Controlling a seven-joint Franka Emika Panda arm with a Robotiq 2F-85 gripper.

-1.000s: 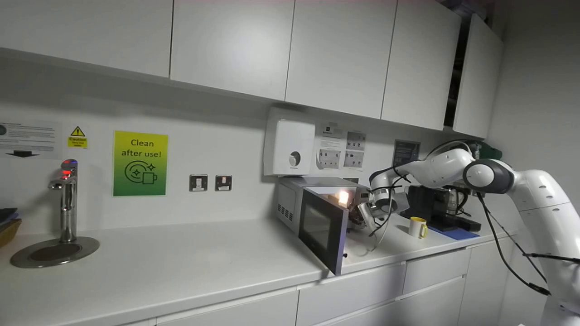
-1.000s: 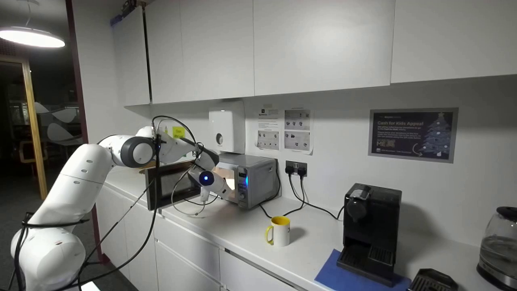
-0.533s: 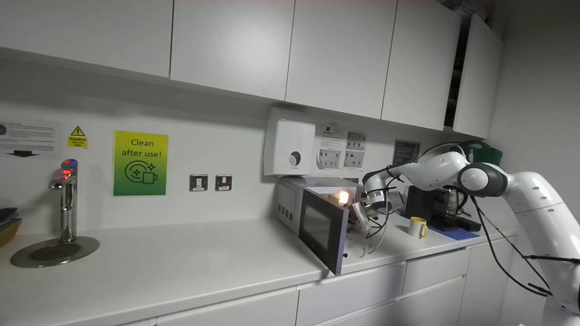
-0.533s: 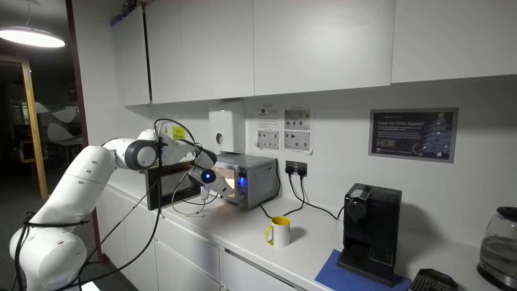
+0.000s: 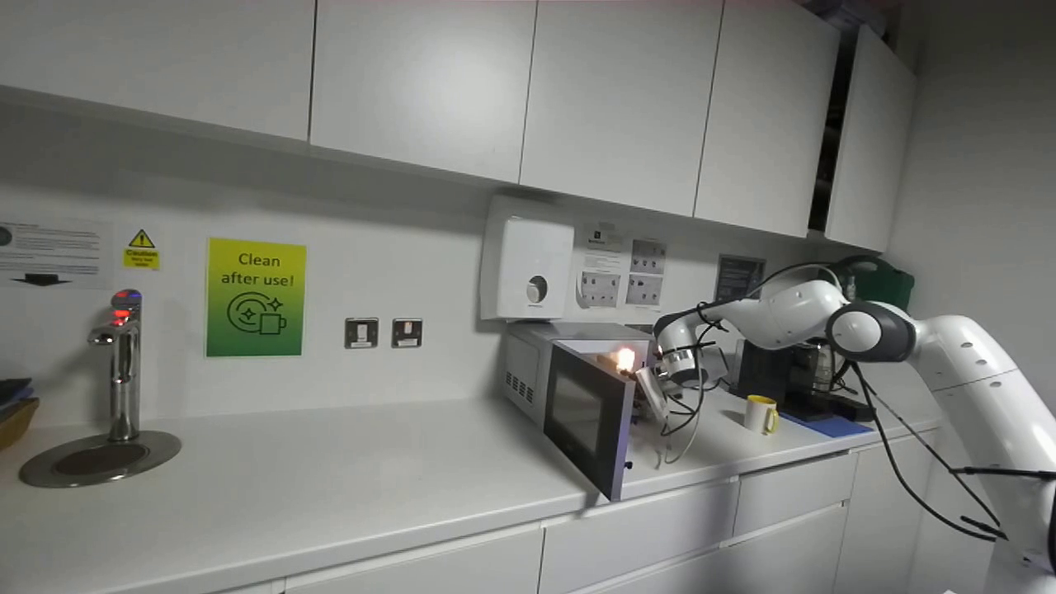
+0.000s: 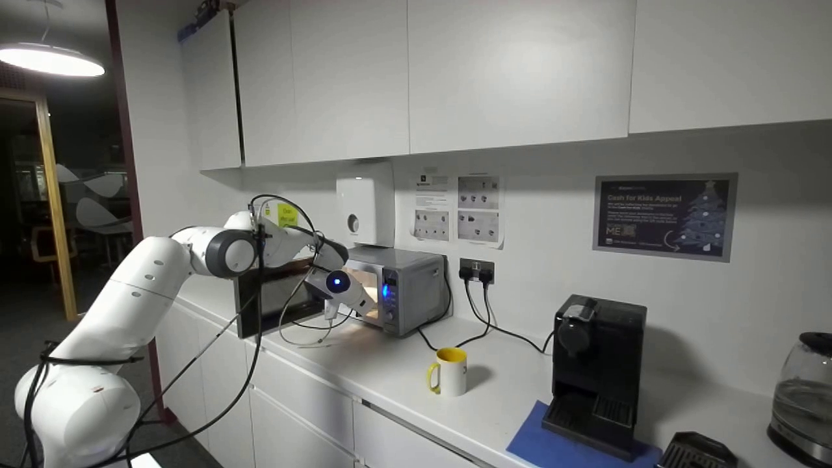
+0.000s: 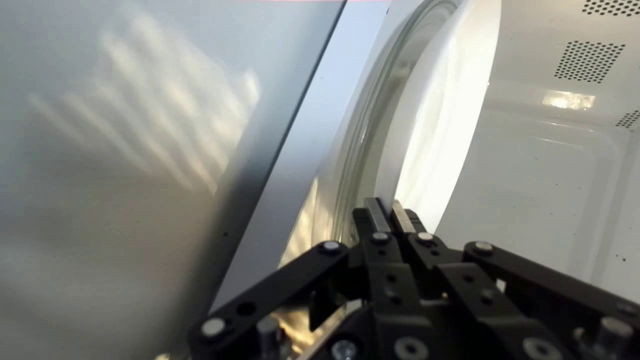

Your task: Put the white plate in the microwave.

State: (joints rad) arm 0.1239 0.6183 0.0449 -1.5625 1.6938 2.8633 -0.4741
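The white plate (image 7: 450,100) shows in the wrist view, brightly lit and tilted, inside the microwave (image 6: 416,292). My gripper (image 7: 390,215) is shut on the plate's near rim, one finger on each side. The plate lies over the clear glass turntable (image 7: 370,120); I cannot tell whether they touch. The microwave is a silver-grey box, also in an exterior view (image 5: 526,367). Its dark-windowed door (image 5: 582,412) stands wide open and light glows inside. In both exterior views my fingers and most of the plate are hidden by the door or the wrist.
A white and yellow mug (image 6: 450,374) stands on the counter near the microwave. A black coffee machine (image 6: 598,370) on a blue mat and a glass jug (image 6: 803,396) are farther along. A white wall-mounted box (image 5: 528,264) hangs above the microwave. Cables hang from my arm.
My arm and wrist have moved slightly farther toward the microwave opening. The door, microwave and mug have not moved.
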